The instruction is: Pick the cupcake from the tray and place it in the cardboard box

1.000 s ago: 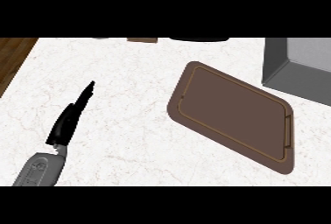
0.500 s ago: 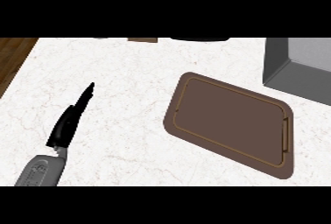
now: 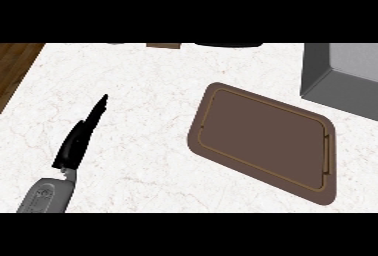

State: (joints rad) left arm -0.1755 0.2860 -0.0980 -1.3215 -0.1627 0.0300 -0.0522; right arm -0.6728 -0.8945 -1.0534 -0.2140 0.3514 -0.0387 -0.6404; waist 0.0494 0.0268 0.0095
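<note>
Head view: left hand at lower left, fingers straight, holding nothing; brown tray on counter, well apart; grey box upper right.

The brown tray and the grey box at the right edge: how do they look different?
The tray is brown with rounded corners; the grey box has straight edges and a sharp corner. The tray lies flat and low on the white counter, while the box stands up with a tall side wall. The tray shows whole; the box is cut off by the view's edge. Both rest on the counter at an angle, and no cupcake shows on either.
</note>
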